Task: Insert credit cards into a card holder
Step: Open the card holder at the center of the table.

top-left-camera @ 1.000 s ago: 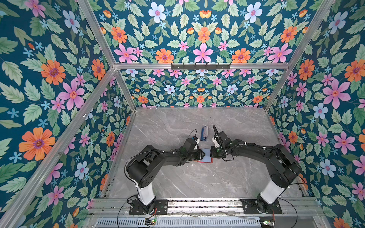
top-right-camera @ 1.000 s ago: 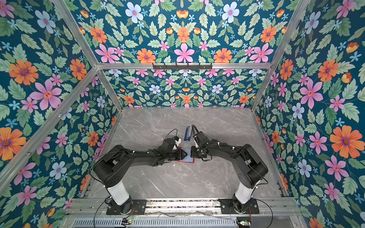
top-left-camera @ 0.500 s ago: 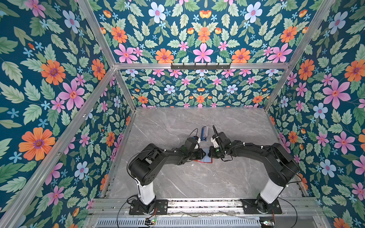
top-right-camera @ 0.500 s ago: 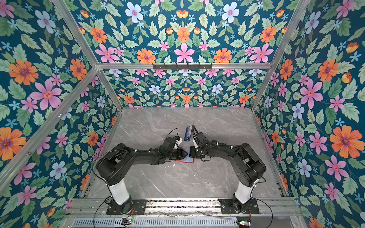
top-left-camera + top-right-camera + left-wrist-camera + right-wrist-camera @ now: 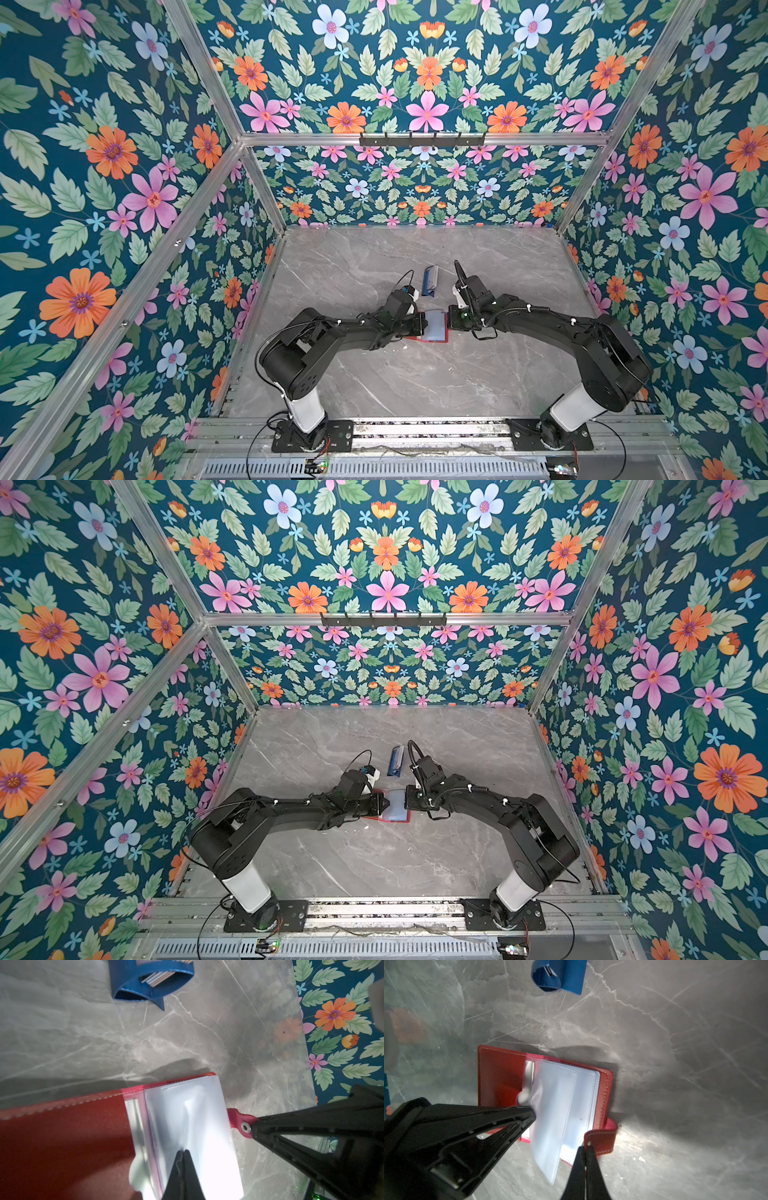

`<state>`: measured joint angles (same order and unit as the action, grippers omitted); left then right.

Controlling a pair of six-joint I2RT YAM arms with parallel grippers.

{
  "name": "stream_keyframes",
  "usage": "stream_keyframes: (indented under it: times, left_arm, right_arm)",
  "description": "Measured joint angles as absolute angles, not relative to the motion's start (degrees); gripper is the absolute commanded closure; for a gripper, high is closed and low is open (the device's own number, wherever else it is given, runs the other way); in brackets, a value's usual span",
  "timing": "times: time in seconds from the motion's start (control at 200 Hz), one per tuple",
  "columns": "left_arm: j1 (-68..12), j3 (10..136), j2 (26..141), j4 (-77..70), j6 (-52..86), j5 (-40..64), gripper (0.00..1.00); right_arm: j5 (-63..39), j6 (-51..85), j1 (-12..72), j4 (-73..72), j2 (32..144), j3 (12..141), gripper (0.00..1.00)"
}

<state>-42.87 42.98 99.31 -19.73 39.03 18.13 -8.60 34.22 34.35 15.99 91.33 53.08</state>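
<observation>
A: Starting at the left, what is the left gripper (image 5: 183,1152) doing?

B: Its jaws are together, pinched on the edge of a clear sleeve (image 5: 554,1105) inside the wallet (image 5: 496,1076). That sleeve is lifted off the pages under it

A: Where does the wallet sit?

B: It lies open on the table (image 5: 395,386), red cover down, between the two arms

A: And further right?

B: The right gripper (image 5: 584,1146) is clamped on the red tab (image 5: 602,1140) at the wallet's outer edge, and I judge that pins that side down

A: Any cards out yet?

B: No. The cards (image 5: 158,977) stand on edge in the blue rack (image 5: 145,987) just behind the wallet, and neither gripper holds one

A: How will these handle?

B: The sleeve looks thin, floppy and slick, so I'd hold it lightly near its open edge, since a hard pull could buckle it. The wallet seems light and would likely slide without the hold on the tab. A card should be stiff and smooth, so pinch it across its flat faces at one short end and leave the rest free to enter the sleeve
</observation>
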Motion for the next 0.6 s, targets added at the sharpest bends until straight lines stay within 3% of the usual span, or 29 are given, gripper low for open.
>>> stream_keyframes:
  times: [0.265,0.475,0.6]
  left_arm:
    - [-42.87,42.15,99.42,-21.08,40.03,18.55,1.00]
    - [-42.87,41.67,98.87,-21.69,40.07,18.55,1.00]
    - [-42.89,41.47,98.76,-22.31,40.12,18.52,1.00]
  right_arm:
    - [-7.11,33.87,34.44,17.58,89.60,53.08,0.74]
    - [-6.26,33.56,35.07,19.03,88.64,53.52,0.71]
    - [-6.48,32.47,35.81,19.27,88.58,53.98,0.75]
